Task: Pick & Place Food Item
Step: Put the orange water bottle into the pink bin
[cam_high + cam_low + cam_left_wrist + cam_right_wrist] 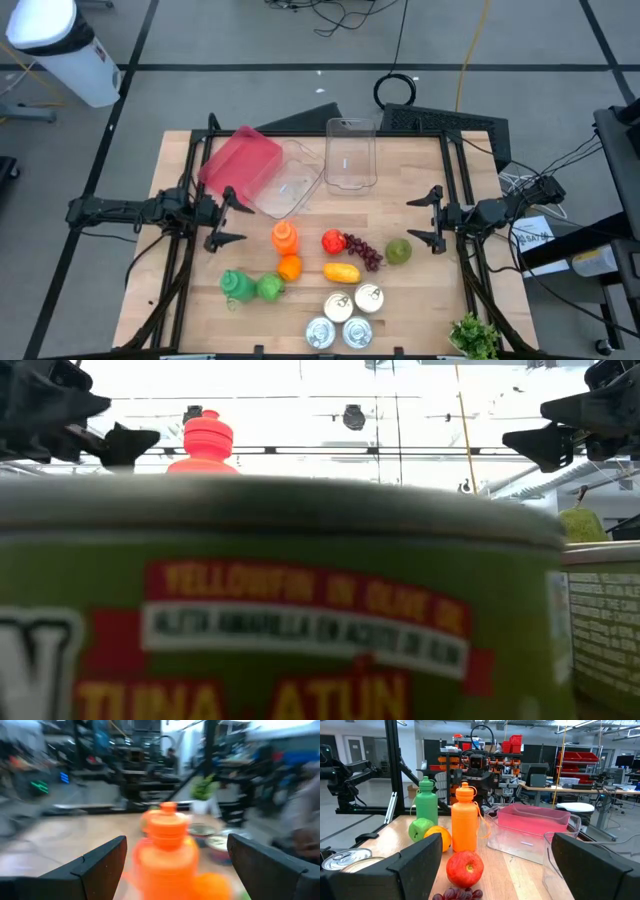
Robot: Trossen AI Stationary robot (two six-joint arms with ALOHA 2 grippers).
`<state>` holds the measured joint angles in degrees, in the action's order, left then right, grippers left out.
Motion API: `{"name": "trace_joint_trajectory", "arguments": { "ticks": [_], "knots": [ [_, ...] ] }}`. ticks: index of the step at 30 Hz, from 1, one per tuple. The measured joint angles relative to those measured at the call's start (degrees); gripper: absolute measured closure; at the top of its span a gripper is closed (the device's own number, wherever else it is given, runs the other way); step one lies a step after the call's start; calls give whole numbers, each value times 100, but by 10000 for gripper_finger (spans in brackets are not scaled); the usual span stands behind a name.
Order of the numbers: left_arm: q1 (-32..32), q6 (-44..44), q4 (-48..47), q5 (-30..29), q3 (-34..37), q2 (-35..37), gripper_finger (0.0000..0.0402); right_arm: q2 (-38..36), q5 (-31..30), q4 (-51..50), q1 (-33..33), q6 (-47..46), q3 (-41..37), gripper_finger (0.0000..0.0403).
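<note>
The food lies in the middle of the wooden table (420, 300): an orange bottle (284, 238), an orange (290, 267), a red apple (333, 241), dark grapes (363, 251), a yellow fruit (342, 272), a green fruit (399, 251), a green bottle (236, 285) and a green apple (270, 287). My left gripper (235, 217) hovers open at the table's left, level, facing the orange bottle (167, 855). My right gripper (420, 218) hovers open at the right, level, facing the apple (464, 868). Neither holds anything.
Several tins (347, 318) stand near the front edge; one fills the low view (280, 610). A red box (240, 160) and two clear boxes (290, 185) (350, 153) sit at the back. A potted plant stands at the front right corner.
</note>
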<state>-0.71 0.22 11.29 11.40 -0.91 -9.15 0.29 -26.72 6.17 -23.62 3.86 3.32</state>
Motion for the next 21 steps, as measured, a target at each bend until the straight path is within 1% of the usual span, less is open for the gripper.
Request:
{"name": "trace_joint_trajectory", "arguments": {
  "ticks": [4,7,9,11,14,16,18,21],
  "knots": [
    [0,665,42,-507,0,0,46,-1,-2,0,0,0,-1,46],
    [0,731,140,-697,0,0,46,1,-2,0,0,0,-1,46],
    [-1,429,215,-681,0,0,46,0,-4,-1,0,1,1,46],
    [-17,-85,310,-624,0,0,46,0,-4,-1,0,1,0,46],
    [-15,-596,652,-606,0,-9,46,1,-7,0,0,0,-1,46],
    [-15,-1055,675,-604,0,-20,46,1,-7,0,0,0,-1,46],
    [-16,-1335,659,-615,0,-40,46,1,-9,0,0,0,-1,46],
    [-15,-1573,573,-891,0,-162,46,1,-10,0,0,0,1,46]
  ]
}}
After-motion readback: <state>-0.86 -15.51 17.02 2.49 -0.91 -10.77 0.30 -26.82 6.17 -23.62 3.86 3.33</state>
